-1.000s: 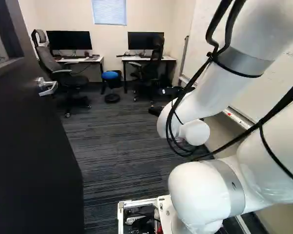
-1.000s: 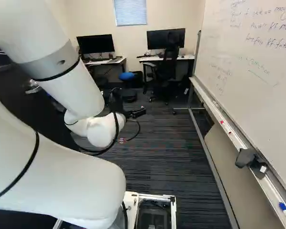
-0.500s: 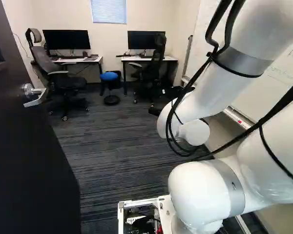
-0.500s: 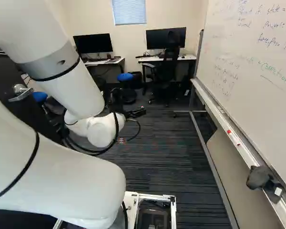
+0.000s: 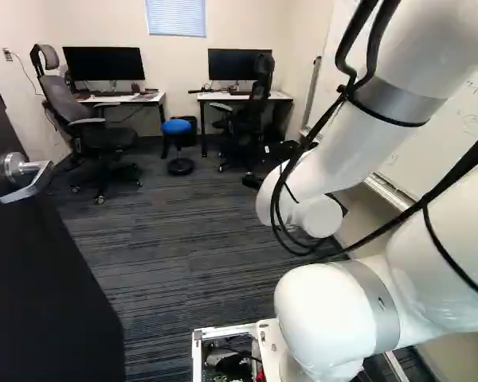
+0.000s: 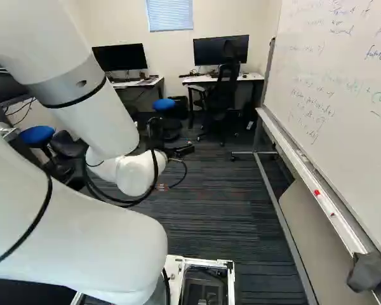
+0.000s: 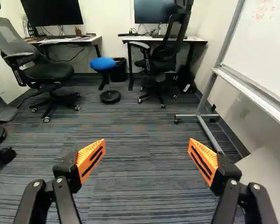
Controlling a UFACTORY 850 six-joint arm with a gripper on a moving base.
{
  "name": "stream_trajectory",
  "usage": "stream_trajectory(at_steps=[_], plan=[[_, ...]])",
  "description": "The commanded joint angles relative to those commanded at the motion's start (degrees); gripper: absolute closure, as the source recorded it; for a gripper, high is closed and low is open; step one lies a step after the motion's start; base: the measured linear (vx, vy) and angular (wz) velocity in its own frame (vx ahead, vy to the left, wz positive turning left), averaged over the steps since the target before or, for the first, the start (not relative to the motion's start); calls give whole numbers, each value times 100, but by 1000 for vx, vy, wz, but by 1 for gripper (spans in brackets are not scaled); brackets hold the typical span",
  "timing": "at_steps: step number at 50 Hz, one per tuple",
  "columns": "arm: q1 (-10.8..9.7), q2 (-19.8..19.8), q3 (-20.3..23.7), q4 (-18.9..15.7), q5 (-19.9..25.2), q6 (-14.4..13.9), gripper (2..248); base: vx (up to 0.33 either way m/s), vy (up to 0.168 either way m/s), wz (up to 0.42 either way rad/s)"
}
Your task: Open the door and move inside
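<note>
Door (image 5: 52,278) runs off the left base view's left edge; in the right base view, the arm (image 6: 70,235) hides most of it, plus part of the handle (image 5: 17,167). Whiteboard (image 6: 330,82) cut at the right base view's edge, some writing too faint to read. Window (image 5: 176,16) clipped on top. Grey bundle (image 6: 367,270) cut off, nature unclear.

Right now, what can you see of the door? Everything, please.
The door stands open at the left of the left base view, a flat, nearly black panel. Its handle is silver and looks metal: a round base with a bent lever. No hinges show. The arm hides much of it in the right base view. Nothing is seen touching the door or handle.
</note>
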Motion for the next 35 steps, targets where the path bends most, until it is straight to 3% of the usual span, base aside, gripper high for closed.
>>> stream_trajectory(at_steps=[35], plan=[[0, 0, 0, 0, 0, 0, 3, 215, 7, -2]])
